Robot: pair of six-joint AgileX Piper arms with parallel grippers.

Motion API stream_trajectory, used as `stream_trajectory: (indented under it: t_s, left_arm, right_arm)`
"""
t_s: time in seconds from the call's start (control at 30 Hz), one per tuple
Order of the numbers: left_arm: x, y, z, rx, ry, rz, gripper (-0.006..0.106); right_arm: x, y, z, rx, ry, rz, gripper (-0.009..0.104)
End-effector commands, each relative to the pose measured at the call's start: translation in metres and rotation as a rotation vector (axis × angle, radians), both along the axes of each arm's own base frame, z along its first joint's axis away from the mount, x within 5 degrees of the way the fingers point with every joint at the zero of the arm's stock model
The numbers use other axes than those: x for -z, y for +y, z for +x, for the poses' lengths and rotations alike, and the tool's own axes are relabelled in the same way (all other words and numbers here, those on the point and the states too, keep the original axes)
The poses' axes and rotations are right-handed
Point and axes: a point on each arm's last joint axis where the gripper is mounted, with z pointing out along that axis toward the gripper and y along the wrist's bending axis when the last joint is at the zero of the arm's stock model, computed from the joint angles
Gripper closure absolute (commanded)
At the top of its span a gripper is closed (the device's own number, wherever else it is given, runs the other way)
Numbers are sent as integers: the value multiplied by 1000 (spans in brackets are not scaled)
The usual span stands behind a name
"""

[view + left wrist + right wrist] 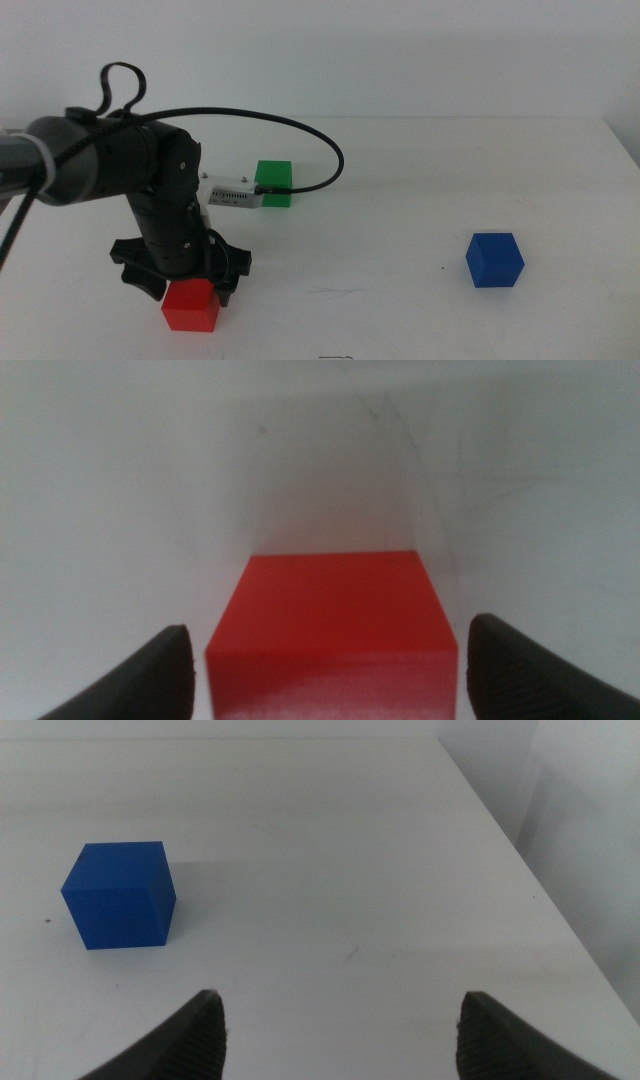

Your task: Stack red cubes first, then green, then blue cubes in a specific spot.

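The red cube (pixel 190 305) sits on the white table at the front left. My left gripper (pixel 186 288) is lowered over it, with its jaws open on either side of the cube and a small gap at each side. In the left wrist view the red cube (pixel 335 625) fills the space between the jaws of the left gripper (pixel 330 675). The green cube (pixel 273 183) stands behind the left arm. The blue cube (pixel 494 260) stands alone at the right. My right gripper (pixel 340 1030) is open and empty, out of the middle view, some way from the blue cube (pixel 120 895).
The left arm's black cable (pixel 320 140) loops above the green cube. The table's right edge (pixel 520 850) runs close to the right gripper. Bare white tabletop (pixel 360 260) lies between the red and blue cubes.
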Motion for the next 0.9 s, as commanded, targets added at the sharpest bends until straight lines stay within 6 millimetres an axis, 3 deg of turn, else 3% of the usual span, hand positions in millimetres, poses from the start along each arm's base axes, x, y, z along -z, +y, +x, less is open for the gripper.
stream_trajectory:
  t_s: [0.0,0.13,0.23,0.4,0.53,0.63,0.87]
  left_arm:
    - [-14,-3,5,1,-58,-34,11]
    - [-9,-4,7,-1,-57,-38,24]
    - [-10,-5,7,-6,-60,-47,42]
    - [-27,-5,3,-25,-100,-86,72]
    - [-42,-8,0,-98,-104,-127,85]
    - [-54,-25,4,-161,-108,-138,89]
    - [-69,-89,24,-96,-115,-147,90]
  right_arm:
    - [-12,0,0,-8,-106,-30,36]
    - [-12,0,0,-8,-106,-30,36]
    - [-12,0,0,-8,-106,-30,36]
    - [-12,0,0,-8,-106,-30,36]
    - [-12,0,0,-8,-106,-30,36]
    - [-12,0,0,-8,-106,-30,36]
    - [-12,0,0,-8,-106,-30,36]
